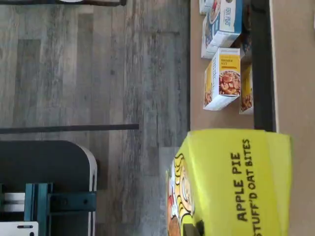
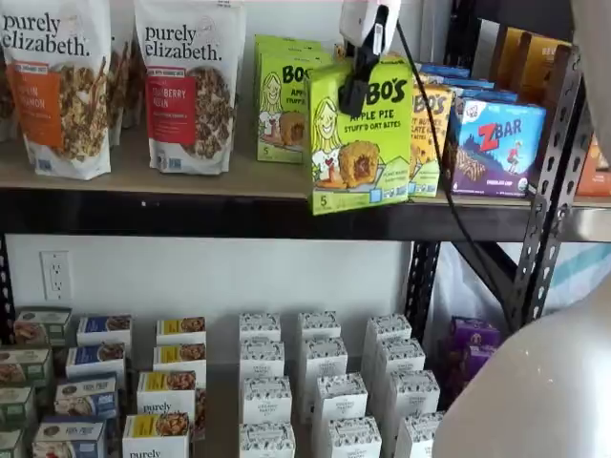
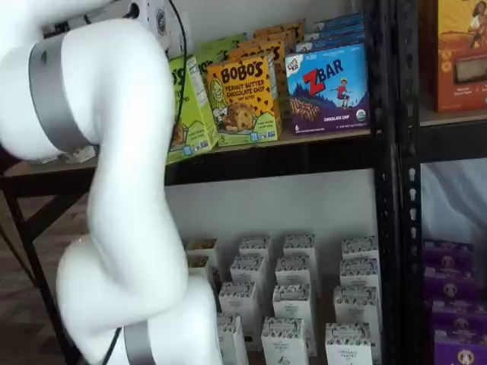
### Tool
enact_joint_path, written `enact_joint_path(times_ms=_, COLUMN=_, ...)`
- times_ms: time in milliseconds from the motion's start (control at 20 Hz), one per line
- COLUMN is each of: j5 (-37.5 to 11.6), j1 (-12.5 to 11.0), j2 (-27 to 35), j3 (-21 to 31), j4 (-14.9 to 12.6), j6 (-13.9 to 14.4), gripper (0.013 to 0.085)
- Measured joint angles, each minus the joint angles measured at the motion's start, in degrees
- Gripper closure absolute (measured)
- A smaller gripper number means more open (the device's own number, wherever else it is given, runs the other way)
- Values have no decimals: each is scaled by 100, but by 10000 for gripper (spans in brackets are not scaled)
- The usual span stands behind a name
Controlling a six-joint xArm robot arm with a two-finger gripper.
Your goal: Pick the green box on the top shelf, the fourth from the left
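Observation:
The green box [image 2: 365, 143], a lime carton reading "Apple Pie Stuff'd Oat Bites", hangs a little tilted in front of the top shelf [image 2: 191, 208], with its lower edge over the black front rail. My gripper [image 2: 358, 84] comes down from above, its black fingers shut on the box's upper edge. The wrist view shows the same box [image 1: 236, 182] close up from above. In a shelf view the arm hides most of the box [image 3: 185, 106].
A second lime Bobo's carton [image 2: 282, 100] stands further back. The yellow-orange Bobo's box [image 3: 242, 99] and blue ZBar box [image 2: 496, 143] sit to its right, granola bags [image 2: 189, 86] to its left. Small cartons [image 2: 325, 391] fill the lower shelf. My white arm [image 3: 114, 190] stands in front.

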Motion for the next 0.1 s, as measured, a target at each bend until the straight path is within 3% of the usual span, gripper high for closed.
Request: enact_joint_path(times_ms=100, j5=-49, j1=-56, j2=-149, j3=181, j4=2, j6=-57, gripper=770)
